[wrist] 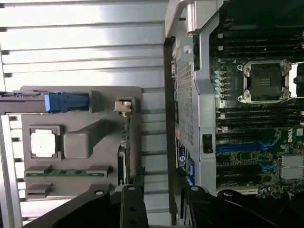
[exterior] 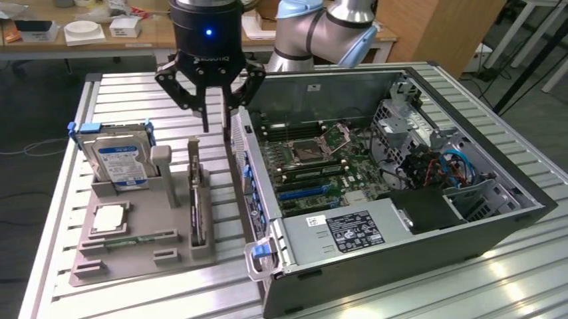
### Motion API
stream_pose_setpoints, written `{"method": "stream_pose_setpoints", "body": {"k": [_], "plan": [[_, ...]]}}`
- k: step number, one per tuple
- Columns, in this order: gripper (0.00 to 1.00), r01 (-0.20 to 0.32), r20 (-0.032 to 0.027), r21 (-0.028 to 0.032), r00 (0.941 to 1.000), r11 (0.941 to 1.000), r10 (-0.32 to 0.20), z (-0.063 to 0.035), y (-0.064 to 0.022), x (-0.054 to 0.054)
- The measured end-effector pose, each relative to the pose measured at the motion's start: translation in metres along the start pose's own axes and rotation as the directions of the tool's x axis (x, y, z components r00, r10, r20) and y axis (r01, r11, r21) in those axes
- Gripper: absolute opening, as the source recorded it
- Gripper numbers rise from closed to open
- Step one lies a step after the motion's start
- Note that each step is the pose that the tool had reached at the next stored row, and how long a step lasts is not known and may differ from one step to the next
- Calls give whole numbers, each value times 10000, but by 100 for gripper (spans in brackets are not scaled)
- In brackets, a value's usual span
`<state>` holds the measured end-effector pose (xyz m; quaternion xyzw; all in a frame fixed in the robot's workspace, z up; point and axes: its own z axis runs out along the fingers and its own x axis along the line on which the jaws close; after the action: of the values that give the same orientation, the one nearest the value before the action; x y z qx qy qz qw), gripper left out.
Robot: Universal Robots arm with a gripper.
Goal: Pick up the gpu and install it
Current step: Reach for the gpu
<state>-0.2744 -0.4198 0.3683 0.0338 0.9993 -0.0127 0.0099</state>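
Above space between holder (exterior: pixel 142 260) and case: tool (exterior: pixel 217 126) empty, narrow gap, right of gpu (exterior: pixel 196 199). Risk: offset toward case (exterior: pixel 400 266), finger clips card edge.

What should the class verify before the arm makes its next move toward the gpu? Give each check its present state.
1. Tool empty, jaws apart: ok.
2. gpu standing on edge in the grey holder: ok.
3. Tool above the holder, close to the gpu's upper end: not yet.
4. Tool lined up with the card's thin edge: not yet.
5. Hard drive seated in the holder, apart from the tool: ok.
6. Computer case open on its side, motherboard exposed: ok.
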Motion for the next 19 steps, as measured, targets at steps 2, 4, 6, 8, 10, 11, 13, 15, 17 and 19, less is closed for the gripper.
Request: {"method": "stream_pose_setpoints", "body": {"k": [2,4,6,8,10,11,13,15,17,19], "plan": [[38,2,-3,74,10000,10000,-2,7,-13,41],[38,3,-9,163,10000,9999,-3,12,-26,75],[38,6,-20,253,10000,9997,-5,17,-40,103],[38,8,-29,339,10000,9994,-7,23,-54,130],[38,11,-38,421,10000,9991,-9,28,-68,159],[38,11,-41,456,10000,9990,-10,32,-76,179],[38,13,-47,516,10000,9987,-11,42,-92,229],[38,13,-47,545,10000,9985,-11,62,-102,313],[38,15,-47,564,10000,9984,-13,86,-112,403],[38,14,-47,573,10000,9984,-11,113,-119,493]]}}
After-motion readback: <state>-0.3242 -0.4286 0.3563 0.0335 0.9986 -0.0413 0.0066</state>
